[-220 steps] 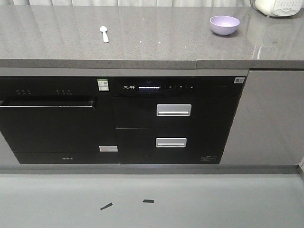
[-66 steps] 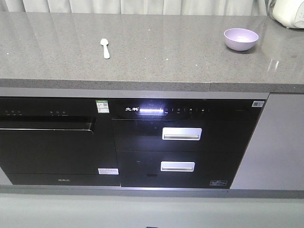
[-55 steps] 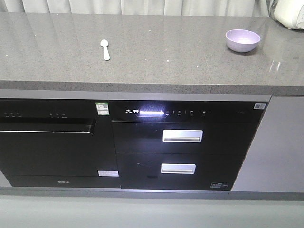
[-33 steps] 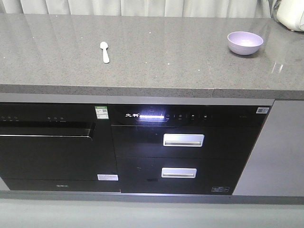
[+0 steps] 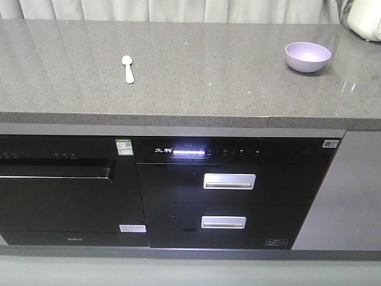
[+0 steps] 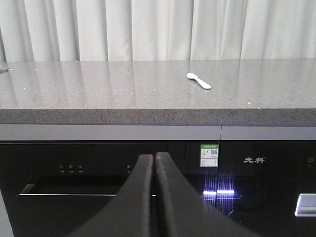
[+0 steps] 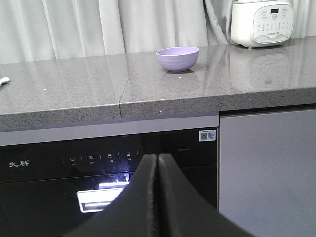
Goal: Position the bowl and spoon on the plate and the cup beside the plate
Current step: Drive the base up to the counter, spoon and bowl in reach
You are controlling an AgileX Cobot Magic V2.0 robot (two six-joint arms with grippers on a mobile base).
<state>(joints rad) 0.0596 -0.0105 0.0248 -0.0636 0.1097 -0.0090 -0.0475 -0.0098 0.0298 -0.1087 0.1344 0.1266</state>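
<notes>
On the counter [image 5: 196, 89], spoon [image 5: 127, 68] and bowl [image 5: 307, 56] lie unmoved; both end effectors [image 6: 154, 158] [image 7: 157, 158] pressed together.

Purple bowl [image 7: 177, 58] sits upright on grey counter [image 7: 74, 94], near back. White cooker [image 7: 261, 22] at far right, apart from bowl. Tip of spoon [image 7: 3, 80] at left edge. Low down, right gripper [image 7: 157, 158] before black panel [image 7: 49, 190], 2 fingers [image 7: 142, 190] pressed together, empty

The front view looks down from high and farther back, taking in the counter [image 5: 196, 89] and the appliances [image 5: 226, 196] beneath it. Both wrist views sit low and close, level with the counter edge, facing the curtain [image 6: 148, 29]. The left one, over the left gripper [image 6: 154, 160], shares the spoon [image 6: 199, 81] with the front view. The right one, over the right gripper [image 7: 157, 160], shares the bowl [image 7: 177, 58].
</notes>
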